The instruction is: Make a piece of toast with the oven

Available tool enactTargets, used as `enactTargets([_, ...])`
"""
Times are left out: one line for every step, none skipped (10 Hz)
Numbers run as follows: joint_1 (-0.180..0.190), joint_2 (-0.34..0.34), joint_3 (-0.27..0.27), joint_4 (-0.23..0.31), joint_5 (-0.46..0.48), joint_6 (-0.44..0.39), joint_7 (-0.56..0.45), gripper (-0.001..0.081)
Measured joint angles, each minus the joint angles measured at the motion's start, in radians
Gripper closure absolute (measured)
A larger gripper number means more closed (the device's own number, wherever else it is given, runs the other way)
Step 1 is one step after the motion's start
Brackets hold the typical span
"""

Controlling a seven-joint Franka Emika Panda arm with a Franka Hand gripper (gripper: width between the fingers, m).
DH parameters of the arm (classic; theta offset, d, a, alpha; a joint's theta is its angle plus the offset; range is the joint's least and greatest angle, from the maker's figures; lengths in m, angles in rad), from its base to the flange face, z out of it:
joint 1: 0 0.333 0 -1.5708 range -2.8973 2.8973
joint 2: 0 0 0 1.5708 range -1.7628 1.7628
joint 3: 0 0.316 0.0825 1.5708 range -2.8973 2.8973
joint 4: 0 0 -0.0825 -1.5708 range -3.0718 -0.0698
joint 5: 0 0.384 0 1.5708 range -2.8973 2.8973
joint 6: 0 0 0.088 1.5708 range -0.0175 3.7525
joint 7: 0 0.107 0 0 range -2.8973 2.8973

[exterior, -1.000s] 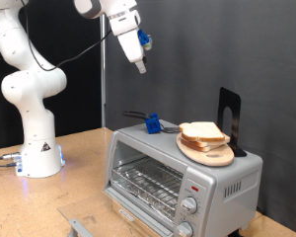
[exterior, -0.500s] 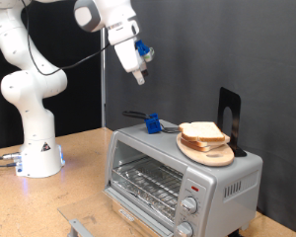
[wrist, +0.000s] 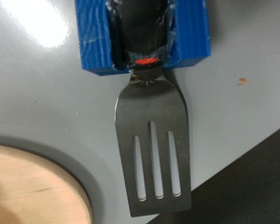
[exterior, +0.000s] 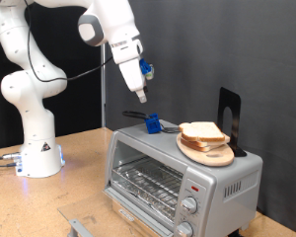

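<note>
Gripper [exterior: 140,96] suspended in the air above the oven [exterior: 184,174], pointing down; no object is seen between its fingers, and whether they are spread or closed cannot be told from either view. Directly below it, on the oven's top, lies a slotted metal spatula [wrist: 154,140] with its handle seated in a blue block [wrist: 145,35]; the wrist view looks straight down on it. Below and toward the exterior view's right of the gripper, the piece of toast [exterior: 201,131] tops a stack of slices on a round wooden board [exterior: 208,153] resting on the oven. No legible writing is visible.
</note>
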Motion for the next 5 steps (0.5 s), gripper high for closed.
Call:
enactTargets([0.005,0.013,0.001,-0.008,0.0,0.028,-0.007,0.0005])
enactTargets([0.008,0.026,0.002,-0.017,0.0,0.059,-0.014,0.0005])
enactTargets([0.015,0.039,0.002,-0.025,0.005,0.085,-0.022,0.0005])
enactTargets([0.023,0.055,0.002,-0.032,0.016,0.106,-0.032,0.0005])
enactTargets([0.032,0.071,0.002,-0.037,0.029,0.125,-0.043,0.0005])
